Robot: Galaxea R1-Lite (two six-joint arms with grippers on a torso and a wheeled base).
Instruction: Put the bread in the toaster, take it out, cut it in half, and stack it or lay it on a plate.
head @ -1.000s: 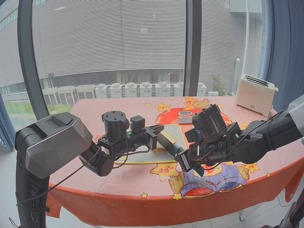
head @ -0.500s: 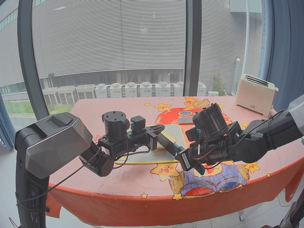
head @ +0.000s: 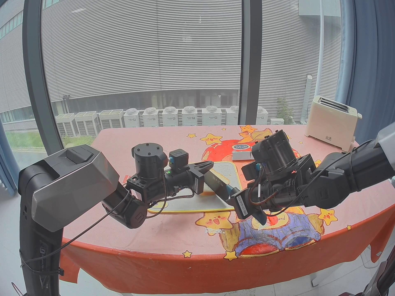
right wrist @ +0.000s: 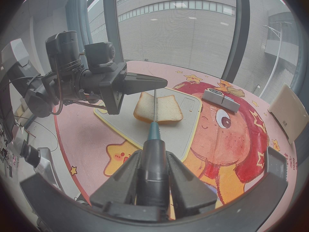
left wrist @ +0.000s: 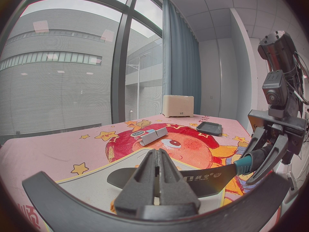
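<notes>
Just off the near corner of the cutting board [right wrist: 125, 123], the right pincer [right wrist: 154, 153] is clamped tight round the handle of the knife [right wrist: 154, 132]. Over the last second it has crept a little toward the board, carrying the blade further across, so I judge the halving cut to be under way, not finished. The blade stands edge-down over the middle of the bread [right wrist: 159, 108], which lies flat on the board. The left pincer [right wrist: 161, 80], fingers pressed together on nothing, has kept its place over the bread's edge; whether it touches is unclear. Well beyond the board stands the toaster [head: 331, 122].
</notes>
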